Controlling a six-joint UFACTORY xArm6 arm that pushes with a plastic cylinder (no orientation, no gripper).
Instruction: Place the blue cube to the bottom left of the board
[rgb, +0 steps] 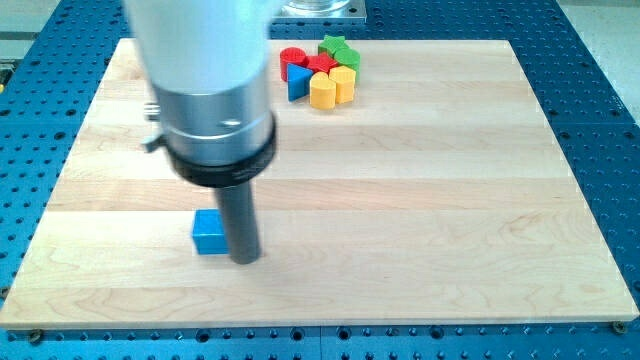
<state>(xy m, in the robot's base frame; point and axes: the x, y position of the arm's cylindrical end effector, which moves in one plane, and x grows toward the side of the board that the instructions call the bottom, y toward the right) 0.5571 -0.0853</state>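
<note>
The blue cube (208, 232) lies on the wooden board (400, 200) at the lower left of the view, a little way in from the board's left and bottom edges. My tip (245, 259) rests on the board right beside the cube's right side, touching or nearly touching it. The rod rises from there into the large grey and white arm body that fills the view's upper left.
A tight cluster of blocks sits at the board's top middle: a red cylinder (292, 57), a green star (338, 48), a red star (321, 65), a blue triangle (297, 84) and yellow blocks (332, 87). Blue perforated table (600, 100) surrounds the board.
</note>
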